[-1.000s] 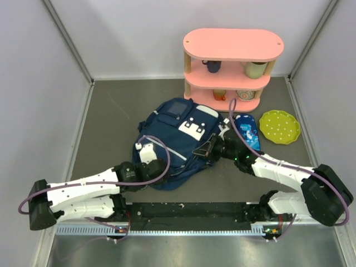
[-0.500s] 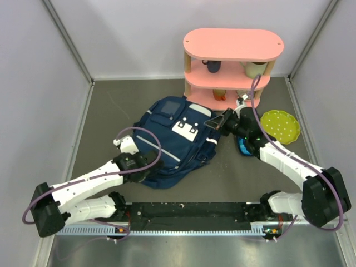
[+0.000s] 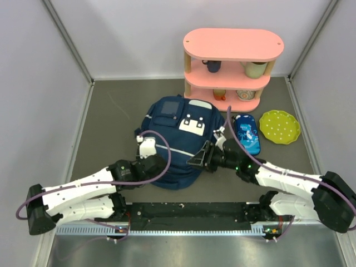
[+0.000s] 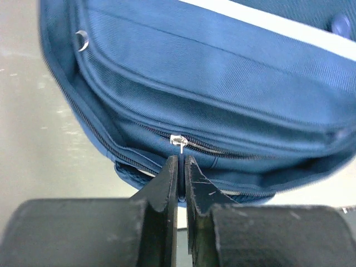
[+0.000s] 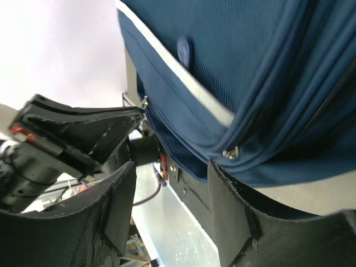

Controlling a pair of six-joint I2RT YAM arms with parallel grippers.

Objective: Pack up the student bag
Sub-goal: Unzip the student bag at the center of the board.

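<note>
The left gripper has its jaws clenched tight on a thin dark tab just below the silver zip pull. It is probably the pull's own tag, though the wrist view is too close to be sure. That grip has not changed over the last second. The right gripper is what changed: a second ago its jaws were clamped at the right edge of the student bag, and half a second ago it had carried that edge up toward the pink shelf. Now it sits lower, at the bag's lower right edge, with its jaws released and standing apart and nothing between them. The bag has settled in the centre of the frame on the grey surface, white patches uppermost, its top just below the shelf's foot. The blue pencil case lies uncovered just to its right, with the green plate beyond. This looks like a repositioning tug just finished: the bag is squared up and the left arm holds the zip. The opening is not yet undone, so packing proper has yet to begin.
</note>
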